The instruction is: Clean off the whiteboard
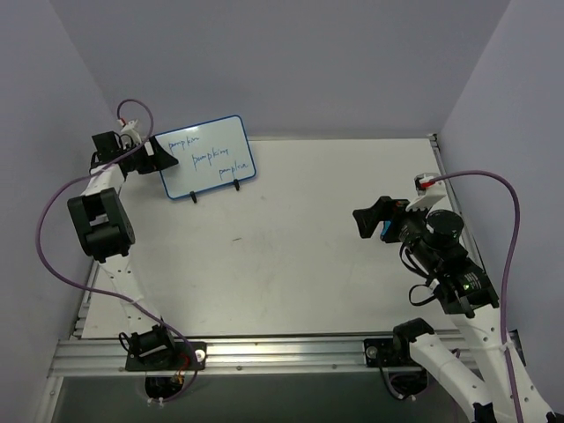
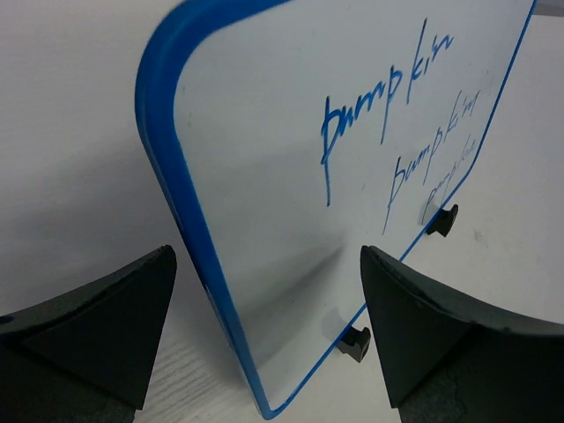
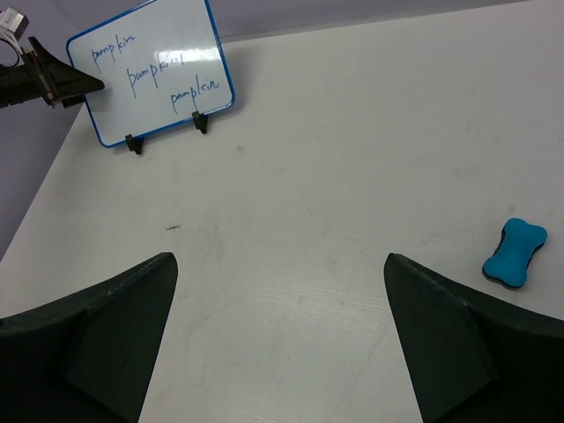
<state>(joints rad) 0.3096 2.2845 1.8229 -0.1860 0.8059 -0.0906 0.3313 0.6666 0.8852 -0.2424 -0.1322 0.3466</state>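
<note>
**Whiteboard at 11 o'clock, left fingers astride its edge**

The whiteboard (image 1: 204, 156) stands tilted on small black feet (image 3: 134, 144) at the table's (image 1: 291, 291) 11 o'clock, close to the far edge, with "pumpkin" written on it three times in blue. The left gripper (image 2: 266, 253) has its fingers apart, one on either side of the board's blue left edge, not closed on it. The right gripper (image 3: 278, 257) hovers at 3 o'clock with its fingers spread wide, and a blue eraser (image 3: 515, 254) lies near it. Bare table stretches between board and eraser.

One whiteboard (image 1: 205, 157), one eraser (image 3: 515, 254), two tools (image 1: 161, 153) (image 1: 372, 220)
</note>
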